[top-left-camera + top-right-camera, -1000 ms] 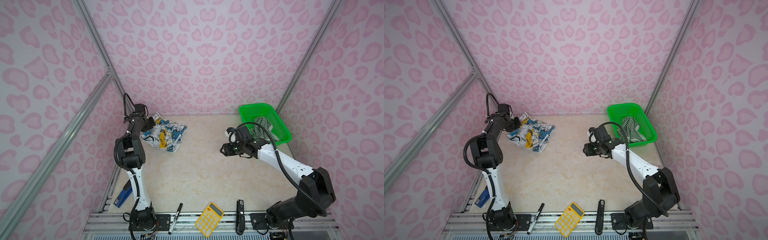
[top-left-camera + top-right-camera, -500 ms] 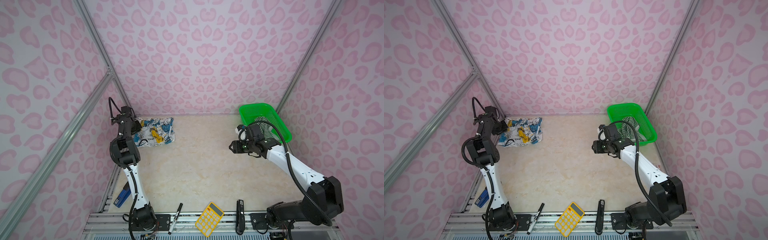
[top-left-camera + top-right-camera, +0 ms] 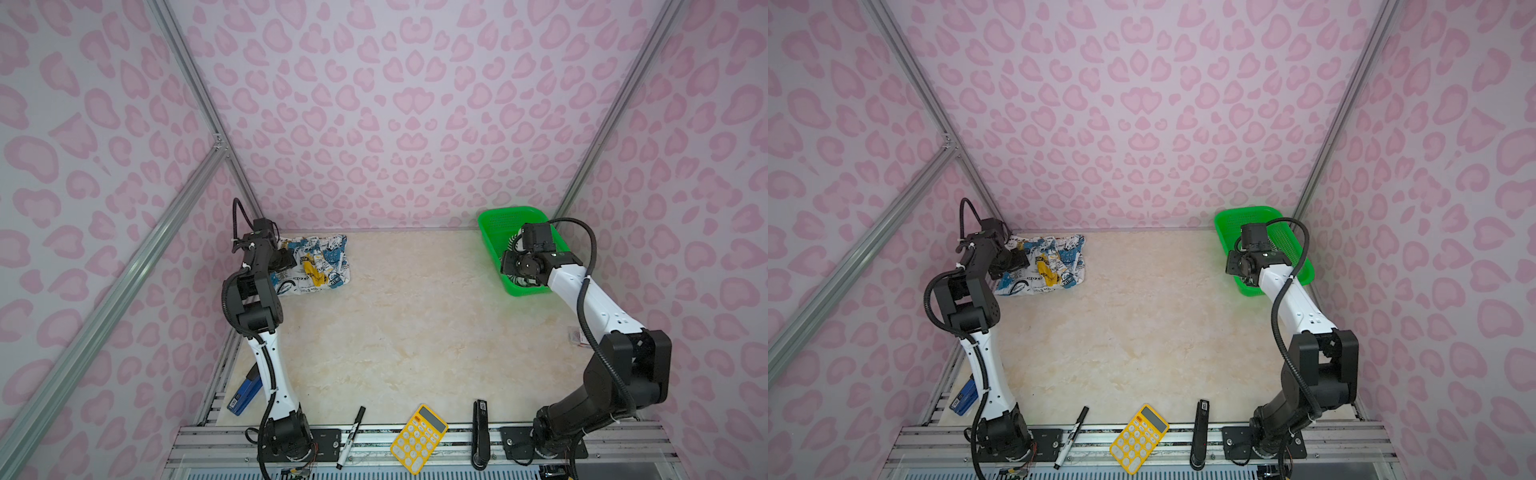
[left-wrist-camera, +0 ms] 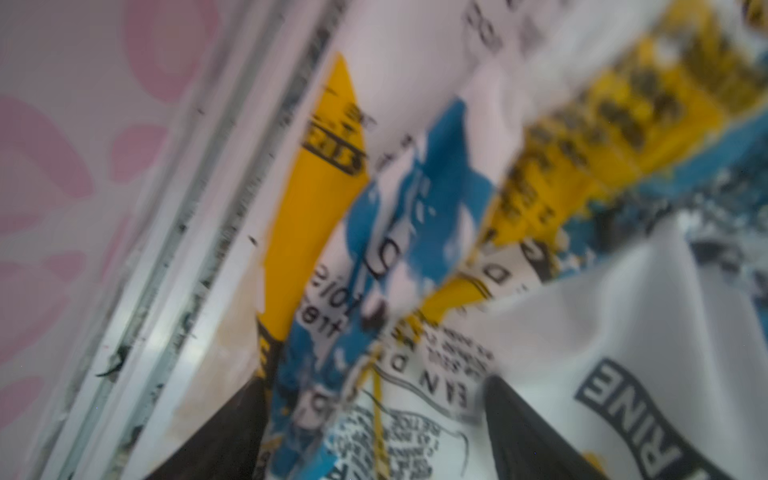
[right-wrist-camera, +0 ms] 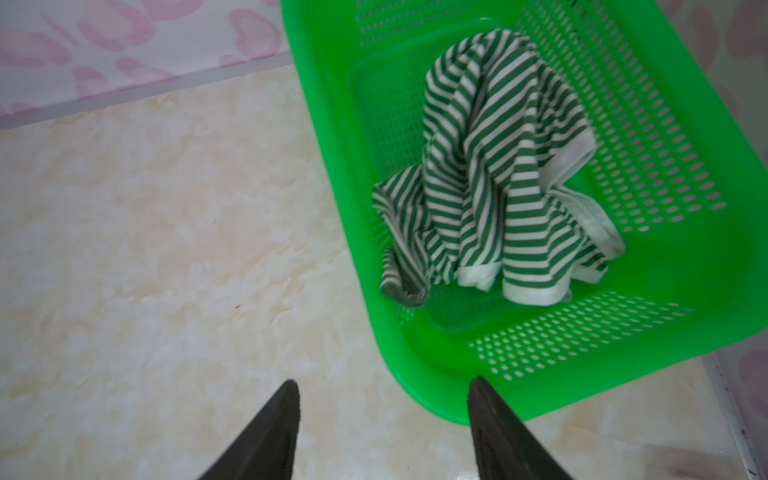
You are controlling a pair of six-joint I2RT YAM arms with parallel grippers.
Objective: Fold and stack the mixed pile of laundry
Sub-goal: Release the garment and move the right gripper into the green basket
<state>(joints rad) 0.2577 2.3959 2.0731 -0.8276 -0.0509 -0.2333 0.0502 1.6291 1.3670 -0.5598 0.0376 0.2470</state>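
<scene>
My left claw [image 4: 374, 382] is spread wide over the white printed garment [image 3: 316, 264], which lies crumpled on the worktop [image 3: 415, 324] at its far left corner, while my right claw [image 5: 384, 380], open and empty, hovers just beside the green basket [image 5: 648, 124] holding the bunched green-and-white striped garment [image 5: 494, 178].

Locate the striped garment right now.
The striped garment lies crumpled inside the green basket in the far right corner of the table; the right wrist view shows it clearly, just beyond the open right gripper.
</scene>
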